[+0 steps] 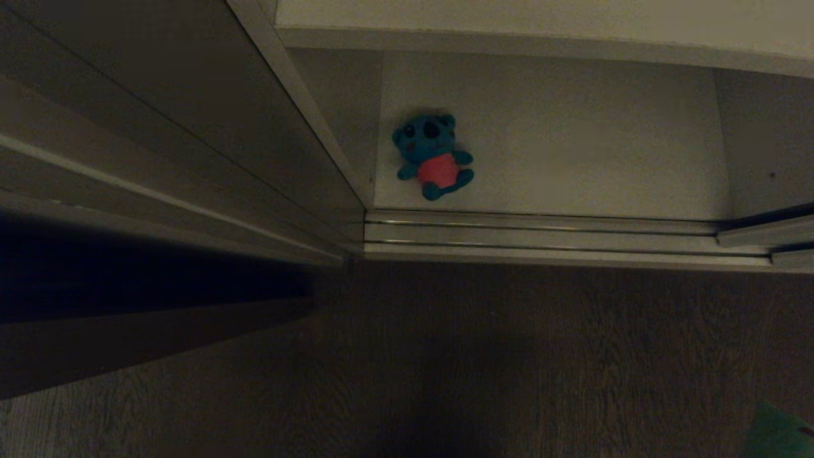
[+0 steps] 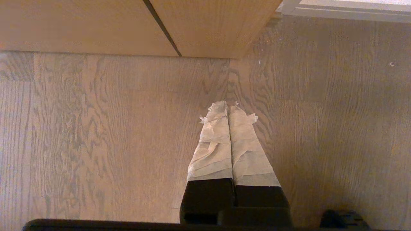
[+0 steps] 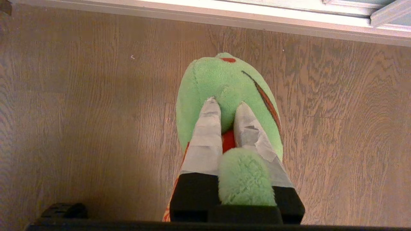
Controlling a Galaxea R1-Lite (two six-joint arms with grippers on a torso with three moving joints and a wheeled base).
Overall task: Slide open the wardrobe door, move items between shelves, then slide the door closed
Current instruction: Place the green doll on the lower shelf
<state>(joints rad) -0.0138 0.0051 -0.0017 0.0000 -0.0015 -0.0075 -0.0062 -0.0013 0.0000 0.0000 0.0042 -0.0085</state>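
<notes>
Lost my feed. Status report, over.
Right gripper shut on green frog above floor. Left gripper shut, empty. Teal bear on open bottom shelf. Nothing blocking.

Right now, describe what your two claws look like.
Both match: the left claw and the right claw each have two long tapering fingers wrapped in wrinkled pale masking tape, frayed at the tips, on blocky black bases. No cables or markings show.
</notes>
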